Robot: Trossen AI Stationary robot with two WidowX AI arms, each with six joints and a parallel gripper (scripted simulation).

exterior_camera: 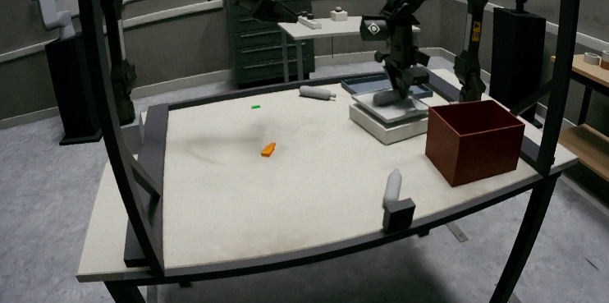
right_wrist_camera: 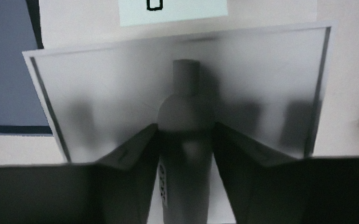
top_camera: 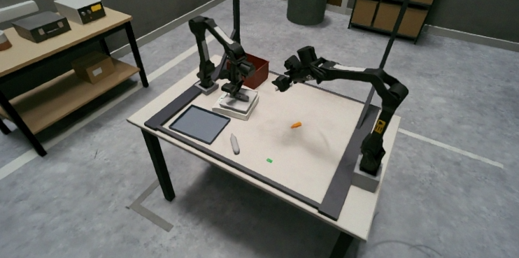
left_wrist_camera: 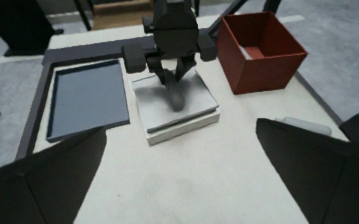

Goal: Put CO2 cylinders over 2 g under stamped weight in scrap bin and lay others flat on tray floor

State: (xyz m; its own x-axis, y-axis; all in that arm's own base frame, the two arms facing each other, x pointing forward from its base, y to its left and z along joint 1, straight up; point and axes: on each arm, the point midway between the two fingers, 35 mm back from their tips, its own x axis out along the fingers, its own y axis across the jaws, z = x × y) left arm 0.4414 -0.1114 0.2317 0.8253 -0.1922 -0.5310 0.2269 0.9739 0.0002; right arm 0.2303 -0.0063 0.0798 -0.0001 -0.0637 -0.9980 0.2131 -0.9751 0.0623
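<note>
From the top, the red scrap bin (top_camera: pixel 259 75) (exterior_camera: pixel 490 155) (left_wrist_camera: pixel 261 75), something pale (left_wrist_camera: pixel 245 52) inside, sits at one o'clock of the scale (top_camera: pixel 232 112) (exterior_camera: pixel 385 130) (left_wrist_camera: pixel 183 131) (right_wrist_camera: pixel 111 75); the tray (top_camera: pixel 199 124) (exterior_camera: pixel 361 84) (left_wrist_camera: pixel 88 100) (right_wrist_camera: pixel 6 75), at eight. The right end effector (top_camera: pixel 236 93) (exterior_camera: pixel 400 90) (left_wrist_camera: pixel 170 82) (right_wrist_camera: pixel 185 130) grips a cylinder (exterior_camera: pixel 383 97) (left_wrist_camera: pixel 175 96) (right_wrist_camera: pixel 186 112) at the scale's plate; the left end effector (top_camera: pixel 278 87) (exterior_camera: pixel 293 18) (left_wrist_camera: pixel 181 129) gapes wide.

Cylinder (top_camera: pixel 235 144) (exterior_camera: pixel 316 93) by the tray looks like smooth grey metal, pretty matt. Scale's top plate (top_camera: pixel 250 102) (exterior_camera: pixel 370 107) (left_wrist_camera: pixel 153 112) (right_wrist_camera: pixel 116 75) has more of a satin, brushed-metal look. Scrap bin (top_camera: pixel 258 74) (exterior_camera: pixel 443 147) (left_wrist_camera: pixel 261 75) seems smooth, dull red, material hard to call. Tray (top_camera: pixel 199 124) (left_wrist_camera: pixel 88 97) (right_wrist_camera: pixel 8 75) reads as matt blue-grey plastic imo.
</note>
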